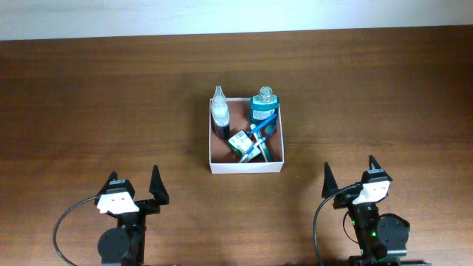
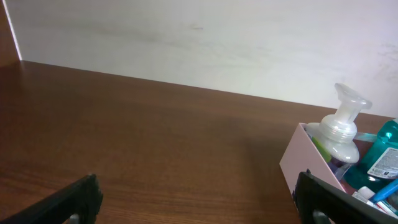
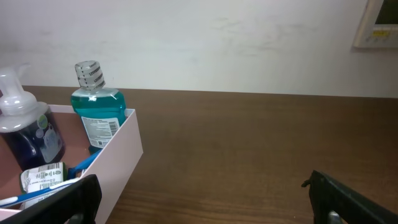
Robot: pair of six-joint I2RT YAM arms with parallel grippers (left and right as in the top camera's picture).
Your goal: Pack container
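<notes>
The container (image 1: 245,168), a shallow square box with white walls and a reddish-brown bottom, sits at the table's middle. Inside it stand a teal bottle (image 1: 264,107) at the back right and a clear pump bottle with dark liquid (image 1: 220,112) at the back left. A small green-and-white tube (image 1: 240,142) and a blue toothbrush (image 1: 260,133) lie at the front. The box also shows in the left wrist view (image 2: 305,165) and the right wrist view (image 3: 118,155). My left gripper (image 1: 134,185) is open and empty near the front left. My right gripper (image 1: 349,174) is open and empty near the front right.
Brown wooden table (image 1: 89,111) all round the box. A white wall runs along the table's far edge (image 1: 222,15). A wall panel (image 3: 378,25) hangs at the upper right of the right wrist view.
</notes>
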